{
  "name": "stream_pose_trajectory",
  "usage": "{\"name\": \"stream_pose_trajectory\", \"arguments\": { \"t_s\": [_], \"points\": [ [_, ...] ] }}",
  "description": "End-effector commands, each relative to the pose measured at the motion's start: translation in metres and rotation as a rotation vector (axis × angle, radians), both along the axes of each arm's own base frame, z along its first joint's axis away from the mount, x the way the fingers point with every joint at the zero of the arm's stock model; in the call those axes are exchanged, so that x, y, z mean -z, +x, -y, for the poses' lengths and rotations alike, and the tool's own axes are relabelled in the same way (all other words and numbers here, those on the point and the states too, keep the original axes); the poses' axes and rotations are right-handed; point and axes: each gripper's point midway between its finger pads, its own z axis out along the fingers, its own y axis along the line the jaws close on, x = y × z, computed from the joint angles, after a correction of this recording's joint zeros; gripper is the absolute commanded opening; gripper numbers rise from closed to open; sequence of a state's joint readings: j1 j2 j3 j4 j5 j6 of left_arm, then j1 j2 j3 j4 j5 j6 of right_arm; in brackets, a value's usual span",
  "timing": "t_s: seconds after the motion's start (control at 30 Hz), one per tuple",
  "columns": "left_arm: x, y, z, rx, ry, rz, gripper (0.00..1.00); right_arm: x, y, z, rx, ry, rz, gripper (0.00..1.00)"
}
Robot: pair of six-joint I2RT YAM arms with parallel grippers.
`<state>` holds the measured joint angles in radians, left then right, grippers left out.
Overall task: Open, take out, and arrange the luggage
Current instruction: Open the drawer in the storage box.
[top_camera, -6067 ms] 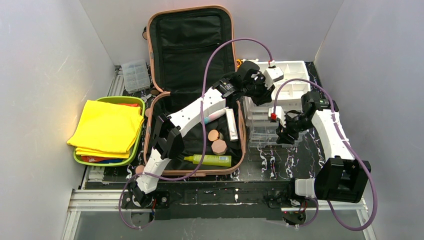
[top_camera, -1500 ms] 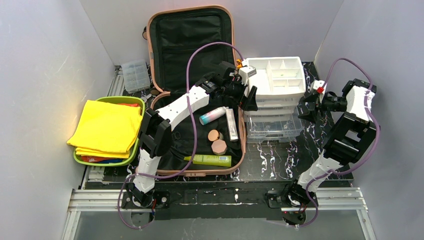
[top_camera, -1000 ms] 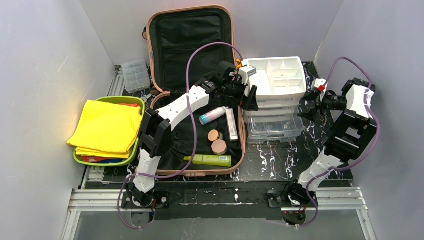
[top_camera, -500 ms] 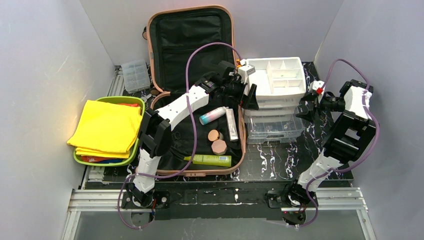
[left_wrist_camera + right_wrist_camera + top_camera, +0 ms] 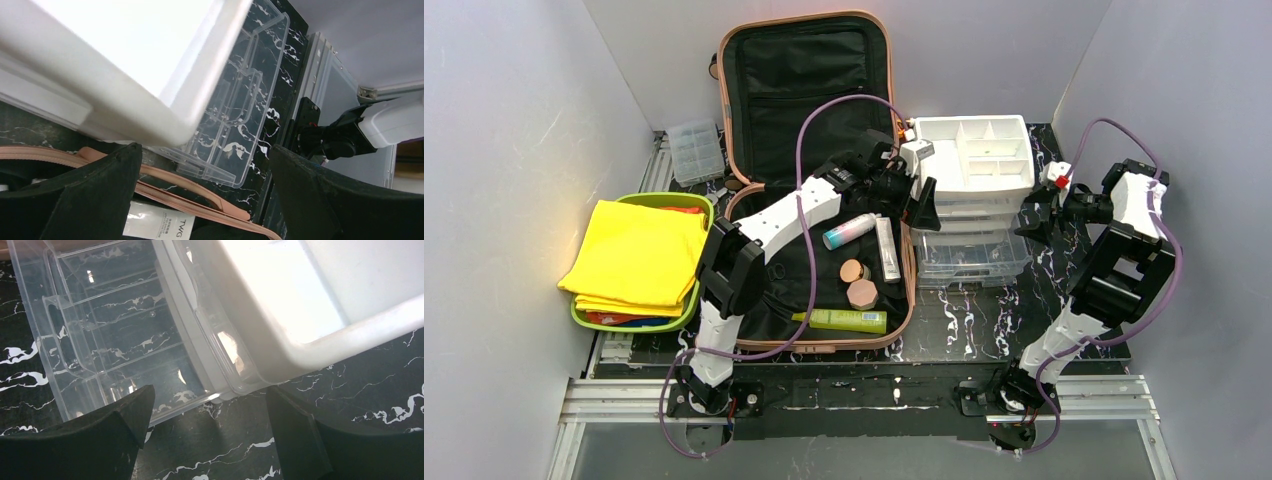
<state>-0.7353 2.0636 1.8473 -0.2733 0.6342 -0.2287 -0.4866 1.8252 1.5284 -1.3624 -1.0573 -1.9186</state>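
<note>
Luggage [image 5: 807, 95] is lying open on the bench [image 5: 984, 322], left of the middle. Its lid is standing up toward the far wall and is showing black lining. Its lower half is lying flat between a lime-green tray [image 5: 705, 212] on the left and a white drawer organizer [image 5: 949, 168] on the right. Inside the lower half, a spray bottle [image 5: 849, 231], a white box [image 5: 887, 250], two tan round containers [image 5: 858, 282] and a green tube [image 5: 844, 320] are resting on the lining. A yellow cloth [image 5: 639, 250] is covering most of the tray. A small clear box [image 5: 694, 148] is sitting on the bench, to the far side of the tray.

The left arm is reaching across the luggage to its right rim. The left fingers [image 5: 85, 200] are hanging just beside the near left corner of the organizer. They are standing wide apart and are gripping nothing. Between them the left wrist view is showing the pink rim and a clear drawer [image 5: 969, 255], which is sticking out from the organizer toward the near side.

The right arm is bending high at the right side. The right fingers [image 5: 80, 440] are hovering near the right side of the organizer, over the bench. They are also standing apart, with nothing between them. Below them the right wrist view is showing the clear drawer and a white corner of the organizer.
</note>
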Motion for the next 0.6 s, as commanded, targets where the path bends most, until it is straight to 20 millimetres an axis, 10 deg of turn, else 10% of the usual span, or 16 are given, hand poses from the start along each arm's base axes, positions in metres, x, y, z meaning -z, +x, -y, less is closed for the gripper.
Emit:
{"name": "stream_pose_trajectory", "arguments": {
  "t_s": [0.0, 0.57],
  "points": [
    [-0.046, -0.025, 0.001, 0.071, -0.085, 0.041, 0.98, -0.014, -0.011, -0.017, -0.017, 0.043, -0.013, 0.9],
    [-0.058, -0.008, -0.026, -0.019, 0.033, 0.217, 0.98, -0.016, -0.014, -0.016, -0.019, 0.022, -0.008, 0.9]
  ]
}}
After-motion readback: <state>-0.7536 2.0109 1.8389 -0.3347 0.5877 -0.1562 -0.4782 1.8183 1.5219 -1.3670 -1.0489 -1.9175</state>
